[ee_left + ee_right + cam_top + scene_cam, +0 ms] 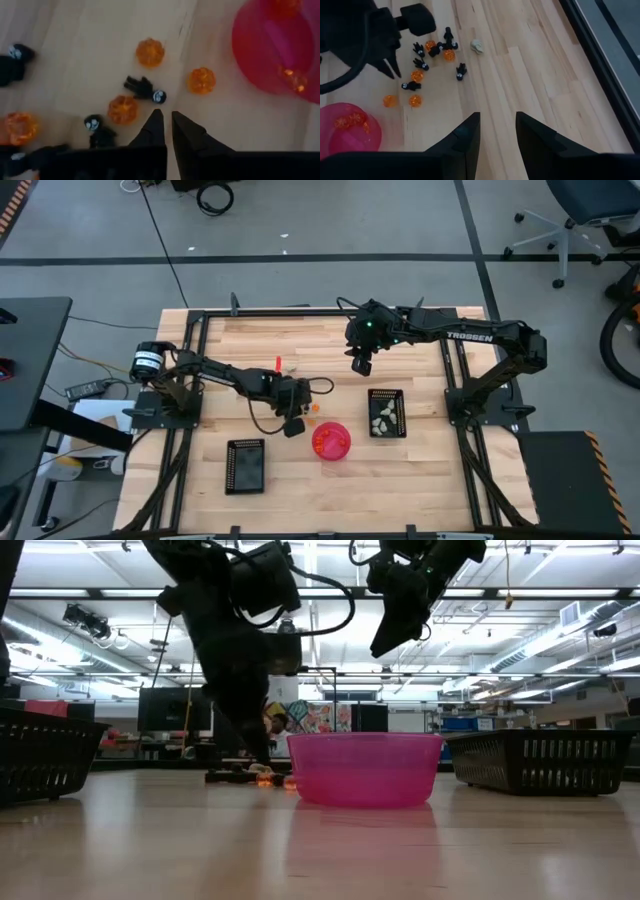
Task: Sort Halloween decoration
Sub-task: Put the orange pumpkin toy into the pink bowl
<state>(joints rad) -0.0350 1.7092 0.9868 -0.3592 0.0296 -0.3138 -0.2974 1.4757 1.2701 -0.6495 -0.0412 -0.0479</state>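
Several small pieces [150, 52] lie scattered on the table [420, 470], just ahead of the left gripper [167, 122], whose fingers are nearly pressed together, empty. The nearest black figure [145, 89] lies crosswise to them. The right gripper [497, 125], slightly spread, hangs farther off.

We see a pink bowl [331, 442] on the wooden table [300, 345], between two black grid trays [245, 466].

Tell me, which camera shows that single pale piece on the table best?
The right wrist view: the pale piece lies clear on bare wood beside the black and orange ones. The high view shows no more than a speck there; the low and left wrist views miss it.
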